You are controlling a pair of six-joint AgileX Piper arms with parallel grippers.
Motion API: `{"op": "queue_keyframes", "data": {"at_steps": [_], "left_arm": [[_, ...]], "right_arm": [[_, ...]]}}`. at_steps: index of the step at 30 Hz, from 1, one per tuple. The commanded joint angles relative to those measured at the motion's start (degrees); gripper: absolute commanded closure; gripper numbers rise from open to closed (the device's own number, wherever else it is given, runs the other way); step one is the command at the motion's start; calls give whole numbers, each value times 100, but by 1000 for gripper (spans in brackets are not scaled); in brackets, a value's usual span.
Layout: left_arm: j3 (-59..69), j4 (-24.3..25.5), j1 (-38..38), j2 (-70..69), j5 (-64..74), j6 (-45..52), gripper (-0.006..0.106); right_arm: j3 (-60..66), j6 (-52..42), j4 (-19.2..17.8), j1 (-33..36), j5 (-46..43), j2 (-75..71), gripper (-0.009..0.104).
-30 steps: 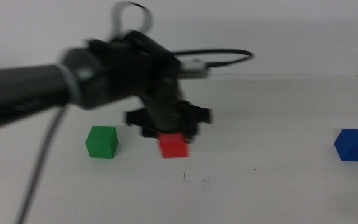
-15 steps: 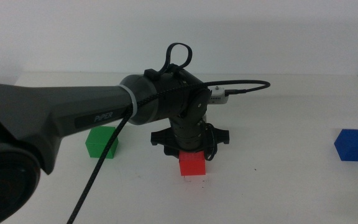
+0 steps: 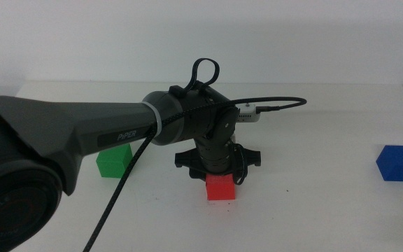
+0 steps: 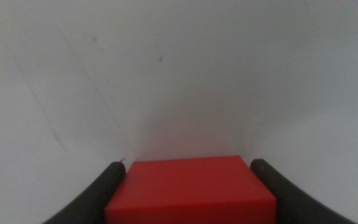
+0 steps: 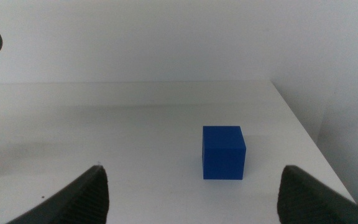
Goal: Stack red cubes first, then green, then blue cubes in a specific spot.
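Left pincer [image 3: 219, 178] hugs the red cube [image 3: 220, 187] tight, low on the white bench [image 3: 313, 210] w/ its bottom touching, likely to start the pile. Green cube [image 3: 113, 162] waits nearby. Right pincer [image 5: 191, 190] is spread wide, facing the blue cube [image 5: 223, 152].

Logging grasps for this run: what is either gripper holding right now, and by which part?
The left gripper holds the red cube by two opposite side faces. The right gripper is open and empty.

Middle view overlooks the table [image 3: 313, 210], left wrist close above it, right wrist low across it
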Motion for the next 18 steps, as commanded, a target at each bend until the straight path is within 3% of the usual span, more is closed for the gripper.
{"op": "queue_keyframes", "data": {"at_steps": [1,6,11,14,18], "left_arm": [[-38,-111,-25,29,-56,13,92],[-38,-294,-25,29,-17,27,56],[-161,-440,-13,-123,136,664,10],[-371,-313,12,-601,441,1075,7],[-422,453,275,-1418,1199,1046,7]], "right_arm": [[20,-46,-71,-42,-60,-24,12],[20,-46,-71,-42,-60,-24,12],[20,-46,-71,-42,-60,-24,12],[20,-46,-71,-42,-60,-24,12],[20,-46,-71,-42,-60,-24,12]]}}
